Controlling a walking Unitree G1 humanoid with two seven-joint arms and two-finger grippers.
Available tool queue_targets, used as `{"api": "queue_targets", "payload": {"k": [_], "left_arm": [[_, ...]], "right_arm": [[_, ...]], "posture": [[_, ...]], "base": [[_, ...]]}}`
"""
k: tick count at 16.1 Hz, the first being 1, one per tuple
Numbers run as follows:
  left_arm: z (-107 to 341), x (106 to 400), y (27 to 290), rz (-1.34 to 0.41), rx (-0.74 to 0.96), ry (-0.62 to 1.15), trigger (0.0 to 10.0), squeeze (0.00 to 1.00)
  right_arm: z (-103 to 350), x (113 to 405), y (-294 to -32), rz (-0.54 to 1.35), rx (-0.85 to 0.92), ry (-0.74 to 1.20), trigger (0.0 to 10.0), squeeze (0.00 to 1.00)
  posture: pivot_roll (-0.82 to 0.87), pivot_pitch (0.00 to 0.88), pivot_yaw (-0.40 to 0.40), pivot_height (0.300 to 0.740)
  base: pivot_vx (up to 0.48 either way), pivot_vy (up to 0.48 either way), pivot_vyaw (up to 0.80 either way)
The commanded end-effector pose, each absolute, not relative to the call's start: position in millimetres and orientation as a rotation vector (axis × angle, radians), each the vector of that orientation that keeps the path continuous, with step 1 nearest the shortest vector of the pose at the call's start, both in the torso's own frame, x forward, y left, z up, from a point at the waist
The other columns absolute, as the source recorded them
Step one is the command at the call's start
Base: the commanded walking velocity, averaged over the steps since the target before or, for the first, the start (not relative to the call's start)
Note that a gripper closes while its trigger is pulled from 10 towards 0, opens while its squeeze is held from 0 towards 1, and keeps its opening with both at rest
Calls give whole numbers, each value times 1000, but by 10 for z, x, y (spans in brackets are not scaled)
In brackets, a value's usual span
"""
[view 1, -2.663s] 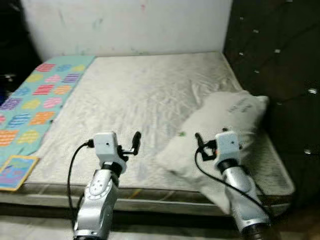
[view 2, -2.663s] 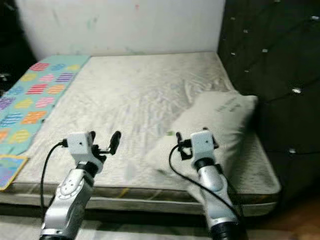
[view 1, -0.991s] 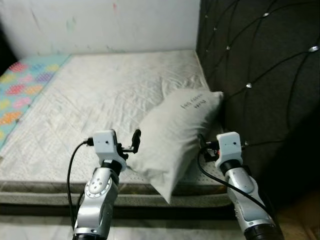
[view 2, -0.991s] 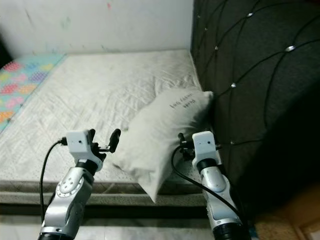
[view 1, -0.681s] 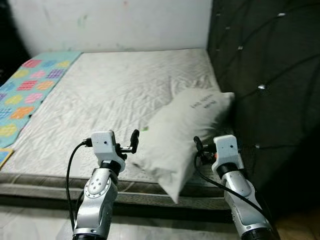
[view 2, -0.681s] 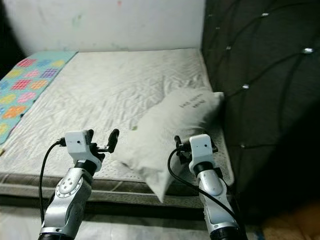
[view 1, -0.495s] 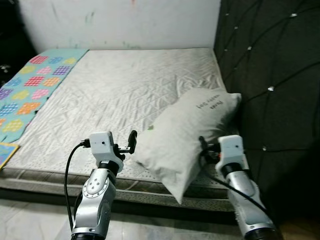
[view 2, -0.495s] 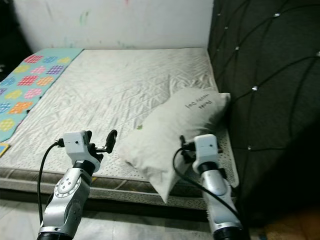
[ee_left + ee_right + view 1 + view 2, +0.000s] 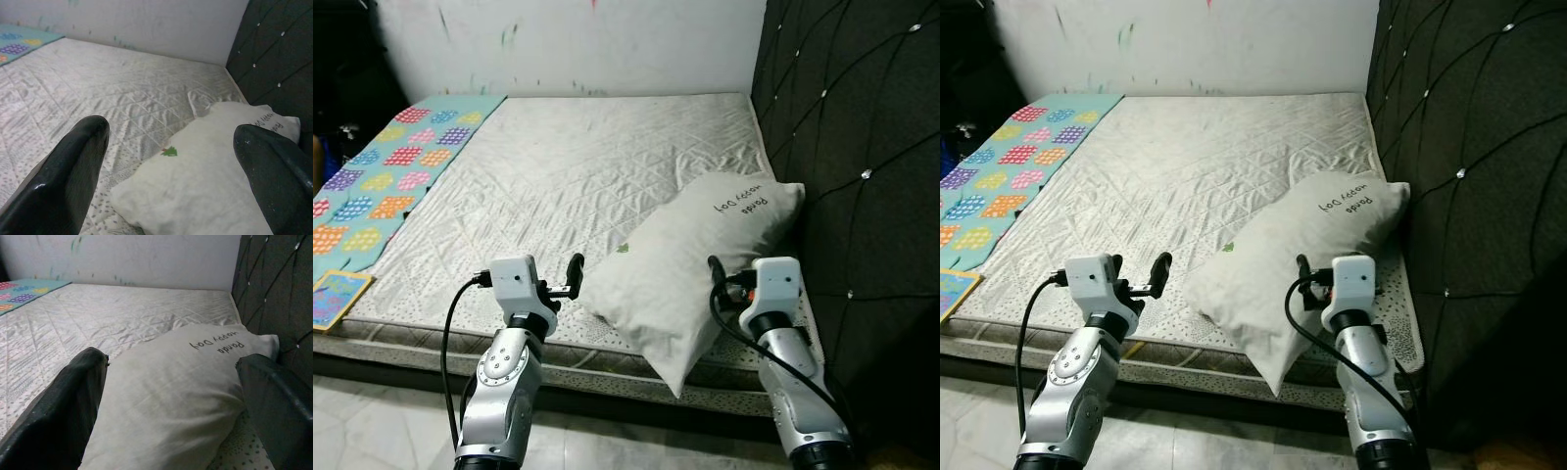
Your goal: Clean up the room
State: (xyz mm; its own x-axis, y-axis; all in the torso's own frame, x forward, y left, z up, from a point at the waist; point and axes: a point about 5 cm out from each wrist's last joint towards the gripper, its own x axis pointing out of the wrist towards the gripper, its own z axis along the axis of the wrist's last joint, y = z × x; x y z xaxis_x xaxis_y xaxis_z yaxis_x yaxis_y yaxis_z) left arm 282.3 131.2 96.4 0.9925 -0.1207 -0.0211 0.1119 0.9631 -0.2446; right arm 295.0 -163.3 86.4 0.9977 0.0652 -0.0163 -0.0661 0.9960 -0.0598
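One legible inscription noted: black handwritten-style lettering on the white pillow (image 9: 186, 377), near its end by the dark headboard (image 9: 1469, 147). It appears upside down in the right wrist view and reads "Panda Happy Day", the first word uncertain. No other readable text

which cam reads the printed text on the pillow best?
Right wrist view: the pillow sits close between that tool's fingers, and its lettering is large and sharp. Both eye views show the whole pillow with the text small near the headboard. The left wrist view catches the lettering cropped at the pillow's far corner.
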Motion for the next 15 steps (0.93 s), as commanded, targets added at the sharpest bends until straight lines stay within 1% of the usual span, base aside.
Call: {"api": "queue_targets", "payload": {"k": [1,3,6,15], "left_arm": [[978,2813,1385,-98,-223,33,10000,0],[1004,2794,1404,-109,-218,8,10000,0],[1036,2765,1338,-161,-239,-15,10000,0],[1050,2783,1313,-189,-247,-19,10000,0]], "right_arm": [[877,2944,-1558,93,-51,13,10000,0],[865,2936,-1565,91,-55,19,10000,0],[872,2930,-1571,91,-63,22,10000,0],[881,2946,-1589,89,-72,20,10000,0]], "posture": [[-235,0,119,740],[-229,0,116,740],[-230,0,114,740],[-234,0,112,740]], "base": [[0,0,0],[0,0,0],[0,0,0],[310,0,0]]}}
